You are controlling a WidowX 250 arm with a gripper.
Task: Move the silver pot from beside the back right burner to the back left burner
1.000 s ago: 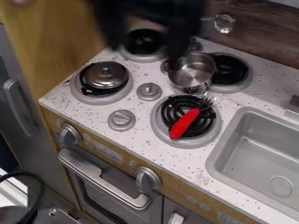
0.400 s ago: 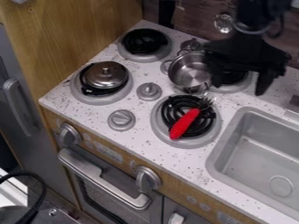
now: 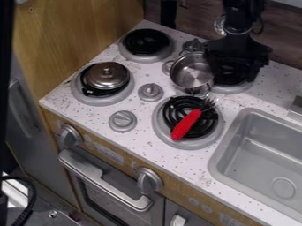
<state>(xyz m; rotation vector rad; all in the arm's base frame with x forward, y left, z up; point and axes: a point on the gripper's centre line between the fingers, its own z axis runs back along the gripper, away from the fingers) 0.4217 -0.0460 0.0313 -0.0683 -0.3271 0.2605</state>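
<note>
The small, shiny round metal pot (image 3: 192, 74) stands between the two right-hand black coil burners. Just beside it, the black two-finger tool (image 3: 237, 76) hangs over the rear one; whether it is wide or narrow, I cannot tell. A red-handled metal fork (image 3: 187, 124) lies across the front coil (image 3: 175, 110). A domed silver lid (image 3: 107, 76) sits on the front-left burner.

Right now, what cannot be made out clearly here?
All in the camera view:
Rear-right burner: mostly hidden by the pincer and metal pot.
Under the metal lid: hidden by the lid.
Head of the red-handled utensil: too thin against the black coil.
Sink: right side cut off by the edge.
</note>
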